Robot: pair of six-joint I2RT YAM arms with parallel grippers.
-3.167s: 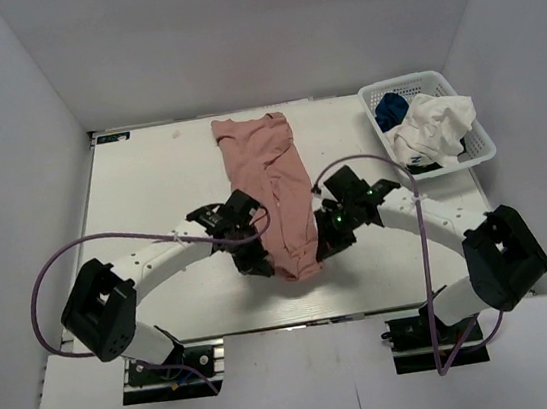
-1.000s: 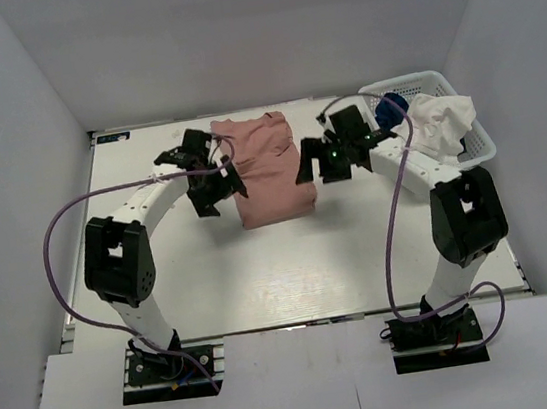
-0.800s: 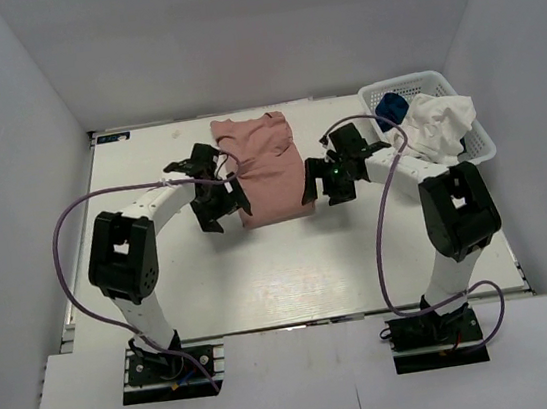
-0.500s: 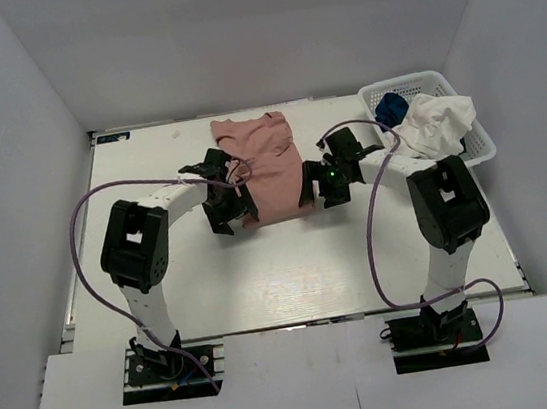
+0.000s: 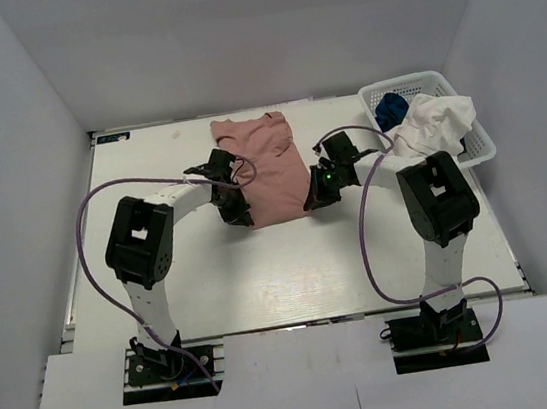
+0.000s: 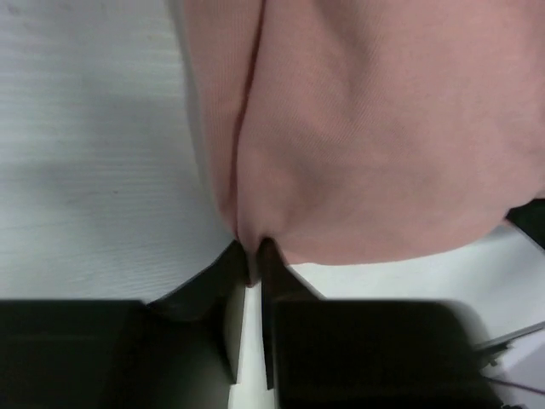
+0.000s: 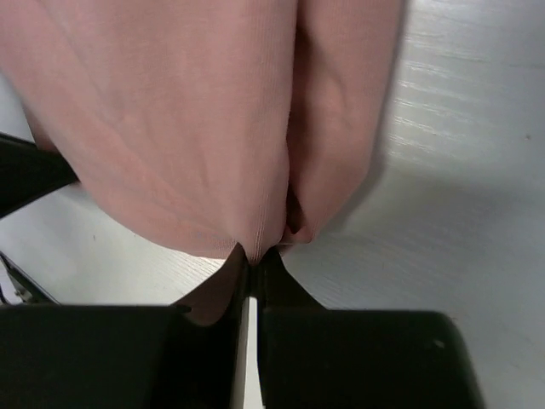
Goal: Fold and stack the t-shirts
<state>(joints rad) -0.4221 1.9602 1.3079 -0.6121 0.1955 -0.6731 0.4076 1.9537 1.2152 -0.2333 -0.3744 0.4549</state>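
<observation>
Two grippers are gripping one garment. The left gripper (image 6: 254, 251) is pinching its fingers tight on the near left corner of the pink shirt (image 5: 267, 170), and the right gripper (image 7: 251, 253) is pinching the near right corner likewise. The pink shirt is lying folded, flat on the table (image 5: 212, 273), toward the far middle. Well apart at far right, a white shirt (image 5: 435, 128) and a blue shirt (image 5: 392, 106) are sitting bunched in the basket (image 5: 418, 78).

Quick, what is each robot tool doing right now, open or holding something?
Left tool: shut, pinching the edge of the pink t-shirt.
Right tool: shut, pinching the same pink t-shirt at its other side.
</observation>
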